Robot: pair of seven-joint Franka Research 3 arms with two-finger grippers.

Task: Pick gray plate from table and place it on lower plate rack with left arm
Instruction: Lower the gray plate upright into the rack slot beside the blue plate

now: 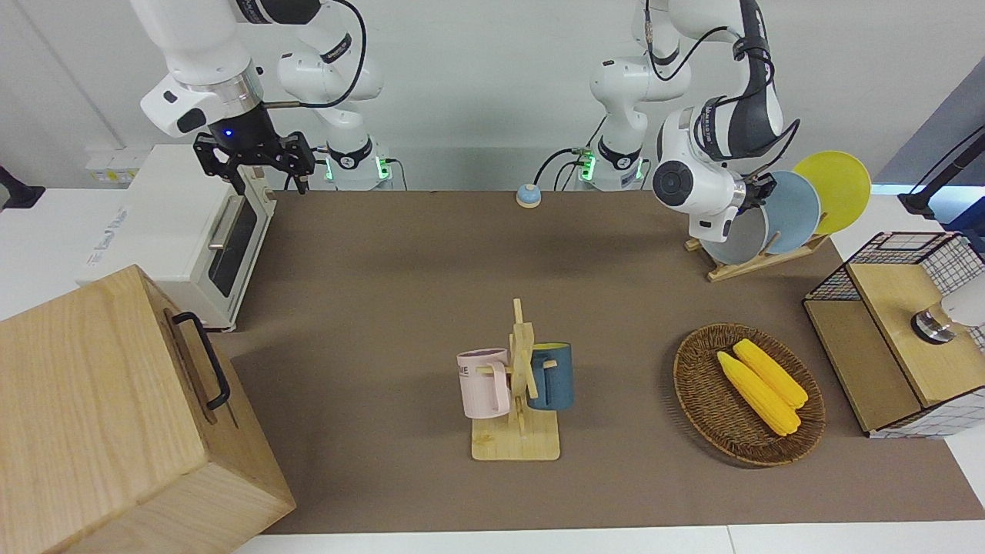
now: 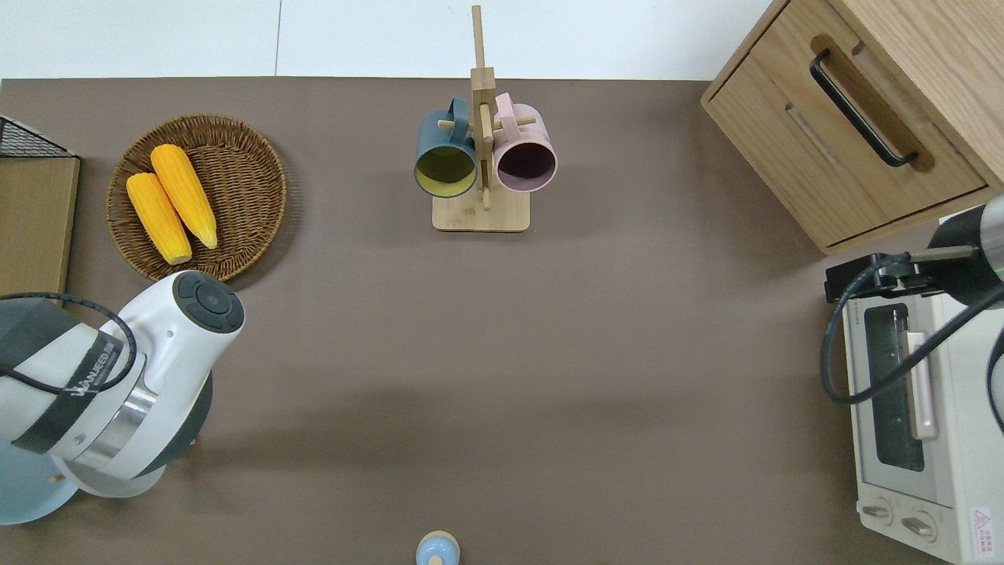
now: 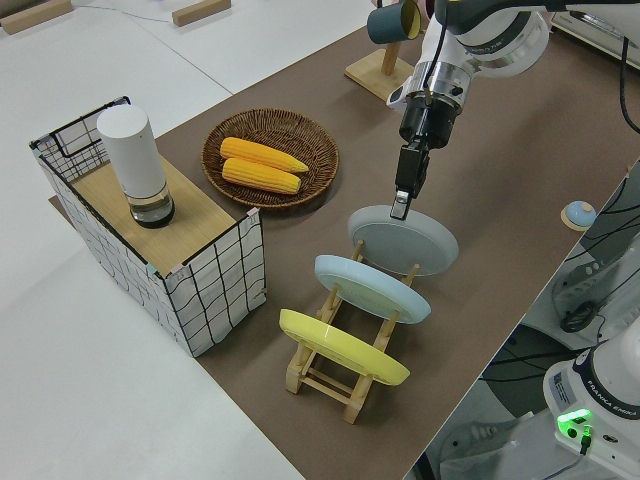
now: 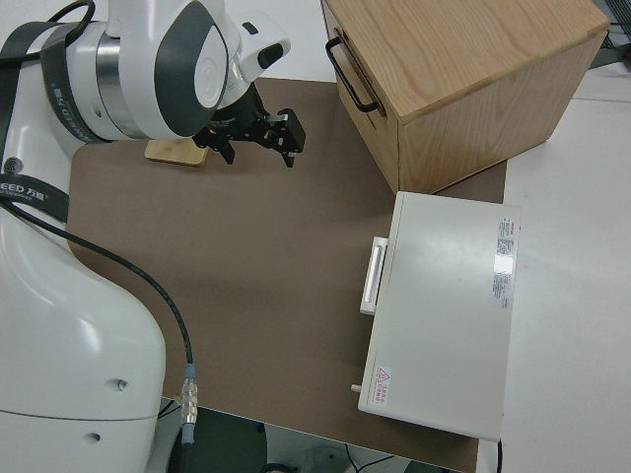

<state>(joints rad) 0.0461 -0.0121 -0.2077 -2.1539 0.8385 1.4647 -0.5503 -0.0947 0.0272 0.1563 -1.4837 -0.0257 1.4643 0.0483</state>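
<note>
Clamped on the rim of the gray plate [image 3: 405, 238], the left gripper [image 3: 401, 203] held it tilted in the lower plate rack [image 3: 340, 375] on the brown table [image 1: 400, 292].

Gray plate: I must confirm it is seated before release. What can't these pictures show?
Overhead view: the left arm covers the gray plate and nearly all the lower plate rack.
Front view: the arm's wrist hides the plate's upper part and most of the left end effector.
Left side view: the plate itself hides the slot under it, so seating is unclear.
</note>
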